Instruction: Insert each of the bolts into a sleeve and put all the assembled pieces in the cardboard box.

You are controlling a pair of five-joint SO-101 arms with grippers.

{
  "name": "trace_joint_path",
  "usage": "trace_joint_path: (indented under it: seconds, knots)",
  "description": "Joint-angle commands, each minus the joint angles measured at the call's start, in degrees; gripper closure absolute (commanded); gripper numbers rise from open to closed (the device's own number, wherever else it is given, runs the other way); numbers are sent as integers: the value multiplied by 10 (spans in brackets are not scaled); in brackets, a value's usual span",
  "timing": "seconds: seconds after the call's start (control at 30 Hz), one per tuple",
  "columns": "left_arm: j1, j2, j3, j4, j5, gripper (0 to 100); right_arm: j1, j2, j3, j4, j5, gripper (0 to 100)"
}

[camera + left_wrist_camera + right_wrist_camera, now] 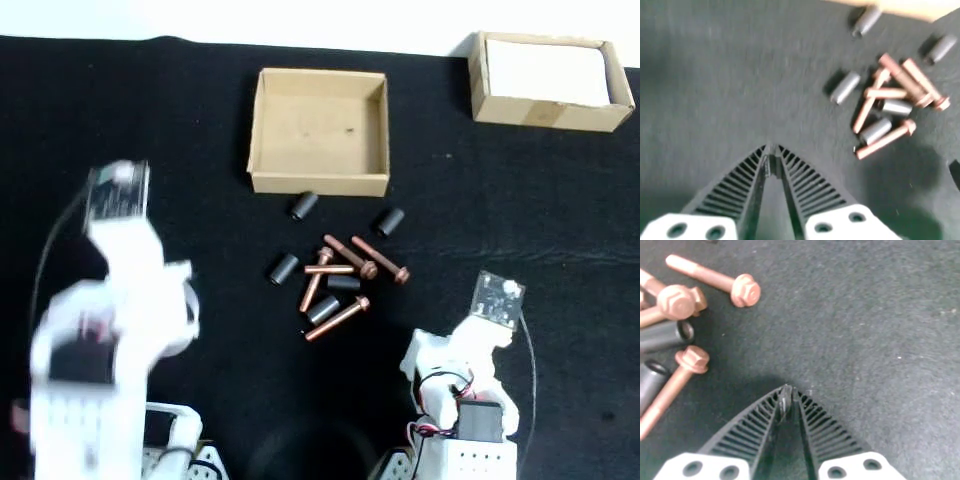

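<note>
Several copper bolts (336,318) and short black sleeves (284,268) lie mixed in a loose pile mid-table, just in front of the open, empty cardboard box (318,175). Two sleeves (304,206) lie apart, closer to the box. My left arm (110,290) stands well to the left of the pile. Its gripper (771,151) is shut and empty above bare mat, with the bolts (885,140) and sleeves (845,87) ahead and off to one side. My right gripper (786,392) is shut and empty over the mat beside a bolt (670,385) and a sleeve (662,335).
A second cardboard box (545,112) with white contents sits at the back right corner. The black mat (560,250) covers the table. The right arm's base (465,440) stands at the front edge, right of the pile.
</note>
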Motion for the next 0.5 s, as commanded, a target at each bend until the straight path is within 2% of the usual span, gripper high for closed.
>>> trace_joint_path:
  seconds: [0.0,0.1,0.2,0.33,0.47]
  knots:
    - [8,96,-32,12,41,986,-29,1,73,-2,1,991]
    - [9,131,-32,7,78,986,-75,1,74,-41,1,987]
    - [19,142,-33,-24,125,986,-73,1,66,-102,-1,985]
    - [18,157,-30,-64,172,986,-38,1,35,-186,2,971]
    - [18,205,-13,-105,171,986,4,8,-36,-211,74,865]
